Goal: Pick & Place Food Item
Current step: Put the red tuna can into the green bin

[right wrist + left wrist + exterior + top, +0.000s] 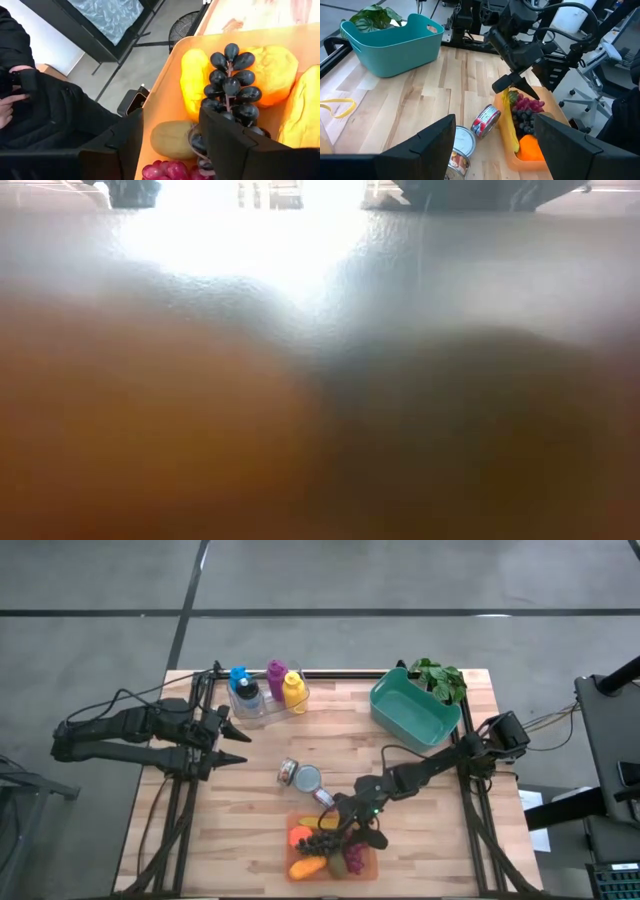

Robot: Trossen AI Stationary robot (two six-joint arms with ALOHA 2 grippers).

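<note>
Dark grapes (231,82) are lying in the orange tray (170,82) among yellow fruit; our right tool (170,145) is hovering over them, parted; our left tool (232,745) is waiting wide.

low view wholly blurred, red grapes (167,171) cut off — tray (165,85) too

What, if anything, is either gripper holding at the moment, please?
Nothing. The right gripper stands open over the dark grapes in the tray; the left gripper waits open, empty.
</note>
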